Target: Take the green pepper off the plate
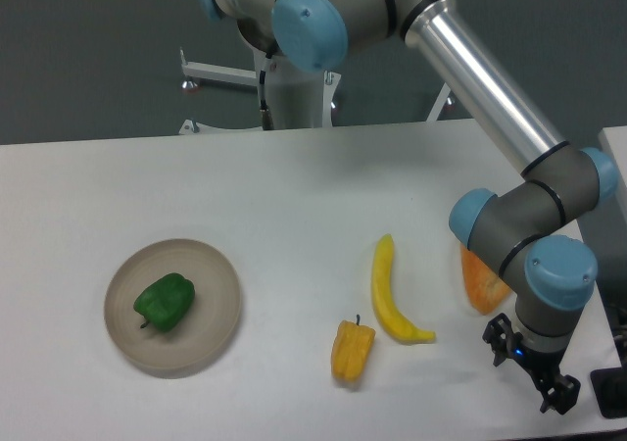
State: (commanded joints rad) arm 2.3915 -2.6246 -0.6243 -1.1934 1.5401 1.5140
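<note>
Plate (220,314): far left of the end effector, on the white bench (294,196).
Green pepper (165,302): lies inside the plate, a little left of its centre, well apart from the end effector.
Yellow pepper (353,351): on the bench, between plate and end effector.
Banana (390,294): just right of the yellow pepper.
Arm: comes down from upper left, wrist bent downward.
End effector (532,375): low at the right bench edge, fingers spread, holding nothing.

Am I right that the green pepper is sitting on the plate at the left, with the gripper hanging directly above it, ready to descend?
Not quite. The green pepper does sit on the plate at the left, but the gripper is not above it. The camera view shows it far off at the right edge of the table, beyond the yellow banana and the yellow-orange pepper.
</note>
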